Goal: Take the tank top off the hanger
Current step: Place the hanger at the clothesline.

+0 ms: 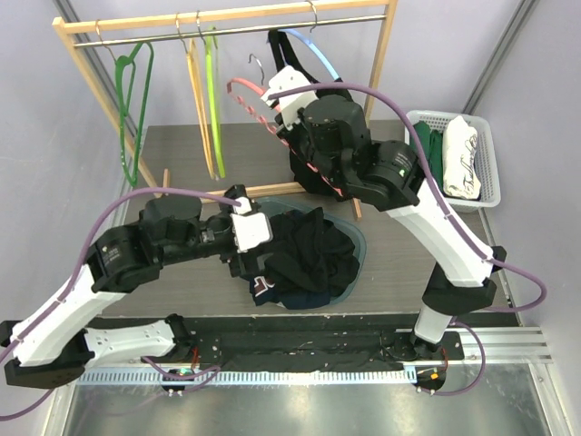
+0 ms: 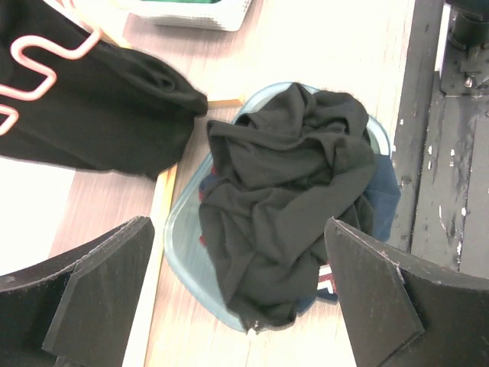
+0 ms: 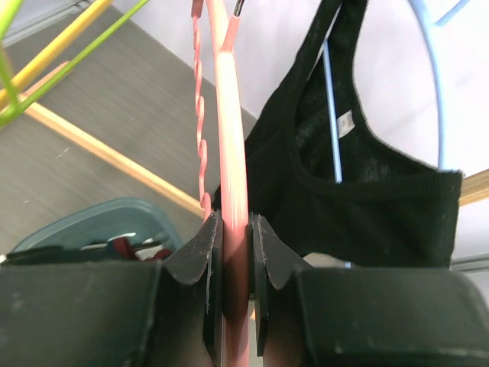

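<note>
Up top first: the right gripper (image 1: 270, 111) is up by the clothes rail (image 1: 227, 18), its fingers pinching a pink hanger (image 1: 241, 91). Just behind it a black tank top (image 1: 300, 168) hangs on a blue hanger (image 1: 320, 56), hooked over that rail. Down on the desk (image 1: 182, 145), a teal tub (image 1: 359, 241) holds a heap of dark clothes (image 1: 304, 254), and the left gripper (image 1: 241, 262) hovers at the tub's left side. A white basket (image 1: 490, 145) sits far right.

Left wrist view now: the fingers (image 2: 99, 298) are spread wide, holding nothing, with the heap straight below between them. The tank top (image 2: 114, 115) fills the upper left corner, and the pink hanger's wavy bar (image 2: 30, 65) crosses in front of it.

Right wrist view: both fingers (image 3: 191, 256) are clamped tight on the pink hanger's straight arm (image 3: 229, 115). Just right of it, the tank top (image 3: 367, 191) is draped on the blue hanger (image 3: 432, 69), neckline toward the camera.
</note>
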Controlling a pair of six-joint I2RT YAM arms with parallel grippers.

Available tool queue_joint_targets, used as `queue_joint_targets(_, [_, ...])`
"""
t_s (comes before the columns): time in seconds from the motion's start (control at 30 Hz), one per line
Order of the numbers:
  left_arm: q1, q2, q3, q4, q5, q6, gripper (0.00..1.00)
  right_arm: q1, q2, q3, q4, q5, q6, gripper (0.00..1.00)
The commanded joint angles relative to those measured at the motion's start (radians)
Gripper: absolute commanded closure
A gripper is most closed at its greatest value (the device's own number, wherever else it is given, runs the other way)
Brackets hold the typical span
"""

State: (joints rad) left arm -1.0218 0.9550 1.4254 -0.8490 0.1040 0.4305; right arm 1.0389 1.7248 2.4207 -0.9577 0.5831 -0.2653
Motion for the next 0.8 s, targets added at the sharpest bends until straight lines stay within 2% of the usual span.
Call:
queue_joint_targets(0.0, [-0.001, 0.037, 0.154, -0.140, -0.026, 0.028, 0.00, -0.002, -0.013, 0.064, 0.206, 0.086, -0.074, 0.99])
queue_joint_targets(0.1, [-0.001, 0.041, 0.243, -0.169, -0.059, -0.001, 0.00, -0.002, -0.019, 0.026, 0.281, 0.086, -0.103, 0.99])
queue_joint_targets(0.23, [-0.001, 0.016, 0.268, -0.165, -0.095, 0.022, 0.03, -0.002, -0.004, 0.032, 0.332, 0.087, -0.133, 0.99])
queue_joint_targets(0.47, [-0.001, 0.013, 0.311, -0.096, -0.263, 0.093, 0.00, -0.005, 0.056, 0.067, 0.372, 0.135, -0.184, 0.99])
queue_joint_targets(0.5, [-0.001, 0.016, 0.319, -0.040, -0.347, 0.079, 0.00, -0.007, 0.058, 0.067, 0.372, 0.138, -0.189, 0.99])
queue_joint_targets(0.6, [0.003, 0.063, 0.398, -0.012, -0.440, 0.062, 0.00, -0.016, 0.059, 0.060, 0.392, 0.120, -0.189, 0.99])
queue_joint_targets(0.77, [0.003, 0.094, 0.471, -0.013, -0.451, 0.053, 0.00, -0.056, 0.065, 0.074, 0.410, 0.081, -0.175, 0.99])
